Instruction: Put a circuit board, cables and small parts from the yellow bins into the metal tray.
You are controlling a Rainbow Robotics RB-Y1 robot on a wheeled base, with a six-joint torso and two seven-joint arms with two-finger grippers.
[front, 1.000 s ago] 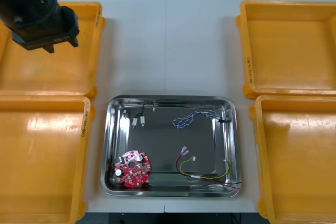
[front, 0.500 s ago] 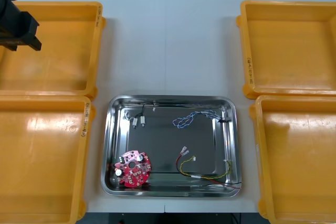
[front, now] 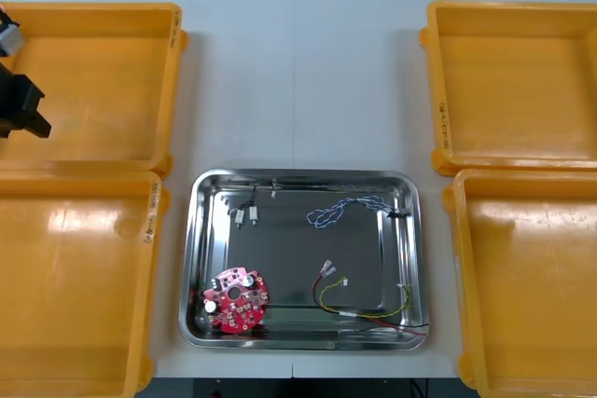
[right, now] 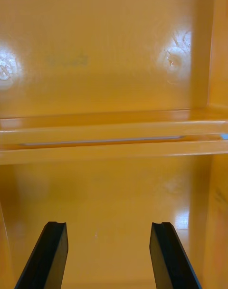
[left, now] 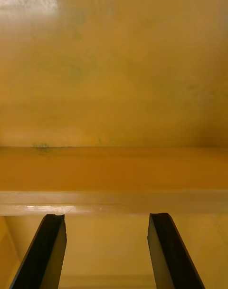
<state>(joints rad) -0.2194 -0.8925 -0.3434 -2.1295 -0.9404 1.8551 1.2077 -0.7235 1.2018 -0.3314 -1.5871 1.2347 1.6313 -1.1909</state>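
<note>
Since the earlier frames, the left arm [front: 20,107] has been drawn back across the far left yellow bin [front: 103,72] towards the left edge of the front view, where a dark part of it is now seen over that bin's outer side. Nothing else on the bench [front: 298,81] has been shifted.

In the left wrist view, the left claw [left: 107,217] is held apart, with nothing gripped between its black fingers [left: 50,251]. A bin's rim and orange wall are seen just beyond the fingertips. The right claw [right: 108,225] is likewise held apart and empty in the right wrist view, above an orange bin floor. The adjoining rims of two bins are seen farther off beyond its fingers.

The metal tray [front: 198,258] is set on the bench between the near left yellow bin [front: 75,277] and the near right yellow bin [front: 532,286]. The far right yellow bin [front: 513,81] is placed beyond the latter.

Inside the tray, the round red circuit board [front: 235,300] is laid flat in the near left corner. The twisted blue and white cable [front: 345,209] is spread towards the far right corner. The red and yellow cable [front: 359,309] is curled along the near right side, close to the near rim. Small metal parts [front: 245,215], joined to a thin black cable [front: 250,195], are found near the far left corner.
</note>
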